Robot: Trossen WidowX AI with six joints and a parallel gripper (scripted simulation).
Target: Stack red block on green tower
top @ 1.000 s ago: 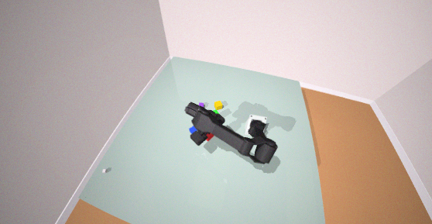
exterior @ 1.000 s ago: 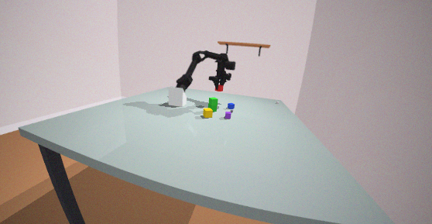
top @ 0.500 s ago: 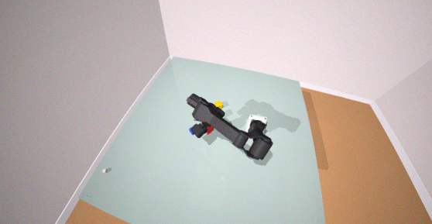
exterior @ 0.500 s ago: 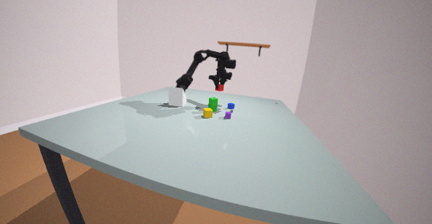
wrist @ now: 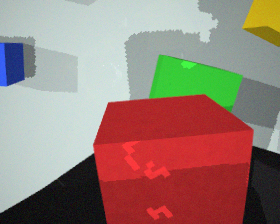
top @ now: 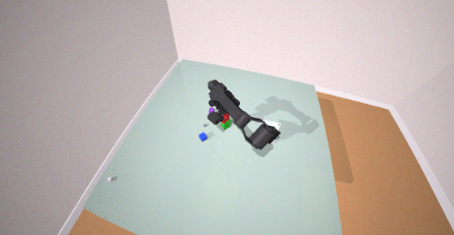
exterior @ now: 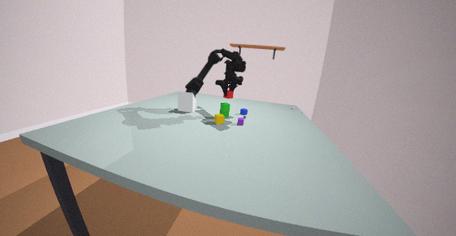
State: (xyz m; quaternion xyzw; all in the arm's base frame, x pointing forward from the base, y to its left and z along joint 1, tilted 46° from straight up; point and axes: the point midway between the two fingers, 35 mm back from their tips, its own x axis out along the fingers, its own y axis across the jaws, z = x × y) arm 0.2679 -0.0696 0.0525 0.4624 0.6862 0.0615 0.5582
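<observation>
The red block point(top: 225, 118) point(exterior: 230, 95) point(wrist: 173, 150) is held in the air by my gripper point(exterior: 229, 93), which is shut on it and points down. The green tower point(top: 226, 124) point(exterior: 225, 110) point(wrist: 196, 80) stands upright on the table. In the exterior view a gap shows between the red block's underside and the tower top, and the block is a little right of the tower. In the wrist view the red block hides the near part of the tower. In the top view the arm hides most of the gripper.
A blue block point(top: 202, 137) point(exterior: 243, 112) point(wrist: 13, 64), a purple block point(top: 211, 110) point(exterior: 240, 122) and a yellow block point(exterior: 219, 119) point(wrist: 273, 20) stand around the tower. A tiny grey object point(top: 205, 124) lies near the blue block. A small whitish object point(top: 110, 179) lies near the table's far edge.
</observation>
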